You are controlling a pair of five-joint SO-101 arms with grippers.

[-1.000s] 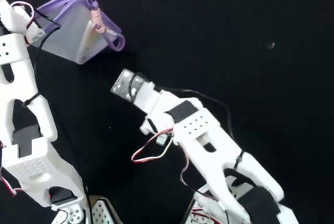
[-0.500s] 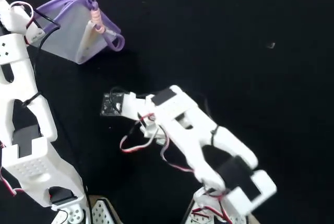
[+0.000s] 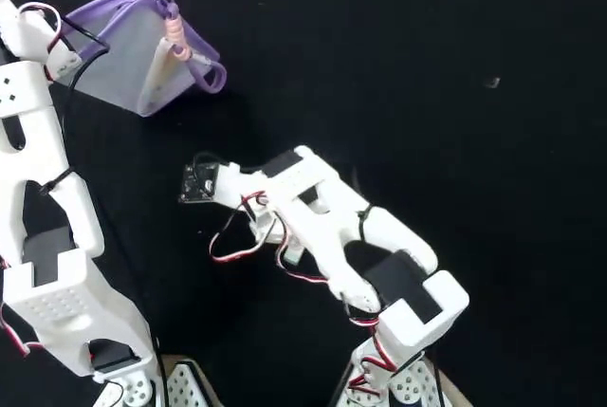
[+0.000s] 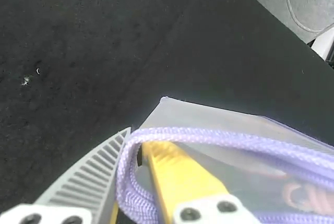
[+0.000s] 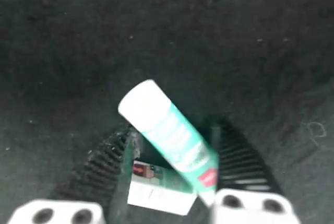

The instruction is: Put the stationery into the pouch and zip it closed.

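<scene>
The right arm (image 3: 322, 227) has folded in on itself over the last second. Its wrist, which was stretched up towards the pouch (image 3: 128, 56), has dropped low, just left of the middle of the table (image 3: 455, 141). The left arm (image 3: 38, 189) hasn't budged. The left gripper (image 4: 136, 140) pinches the pouch's purple zip edge, one finger inside and one outside, holding the mouth open up at ten o'clock. A tan stick (image 3: 163, 64) sits in it (already packed, I'd guess). The right gripper (image 5: 172, 127) has its jaws narrowed on a green-and-white tube (image 5: 156, 114), touching it on both sides. A small labelled block (image 5: 156, 190) sits just beneath. So the pouch is part filled, the tube isn't in yet, and the zip is wholly undone.
</scene>
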